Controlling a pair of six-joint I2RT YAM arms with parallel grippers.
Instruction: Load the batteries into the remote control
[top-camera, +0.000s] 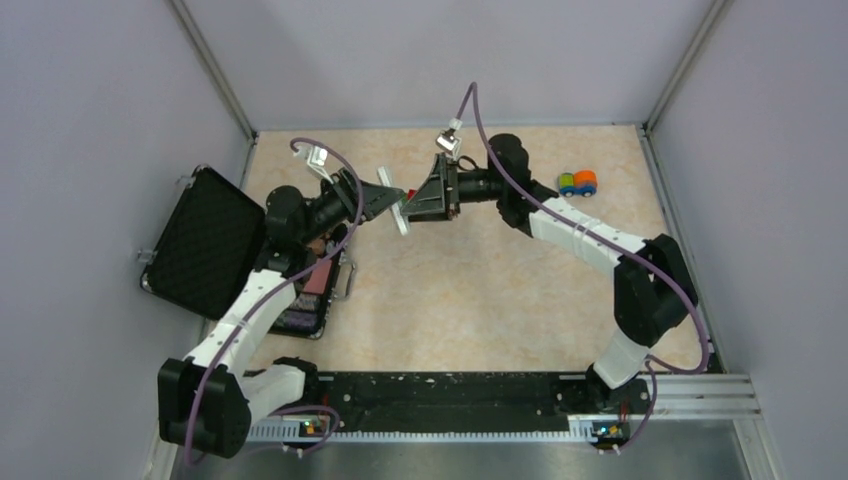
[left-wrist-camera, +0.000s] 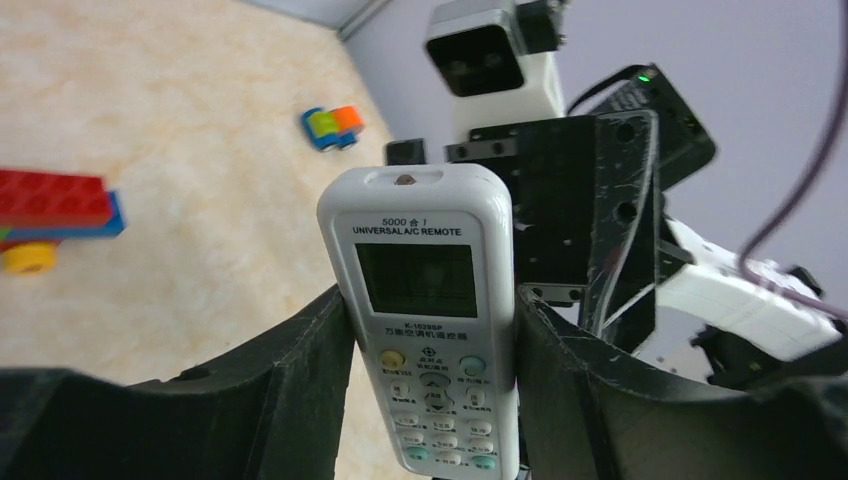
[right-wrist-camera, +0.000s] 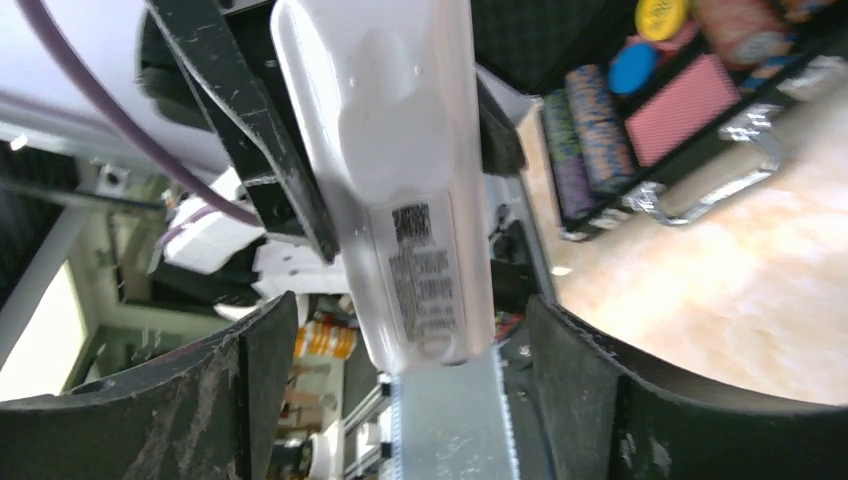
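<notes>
At the near left of the table (top-camera: 480, 300) a black case (top-camera: 205, 240) lies open, its lid folded out to the left. Its tray holds rows of stacked poker chips (right-wrist-camera: 585, 140) and a pink-red block (right-wrist-camera: 690, 110). Farther in, the left gripper (top-camera: 392, 203) clamps the remote control (left-wrist-camera: 420, 300) by its button end, above the table. The right gripper (right-wrist-camera: 412, 340) faces its back, fingers spread wide on either side without touching. A toy brick car (top-camera: 577, 183) sits at the far right.

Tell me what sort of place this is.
Probably a lab robot test cell: plain walls on metal posts box in the tabletop, two arms are bolted to a rail, with a toy car as prop.
</notes>
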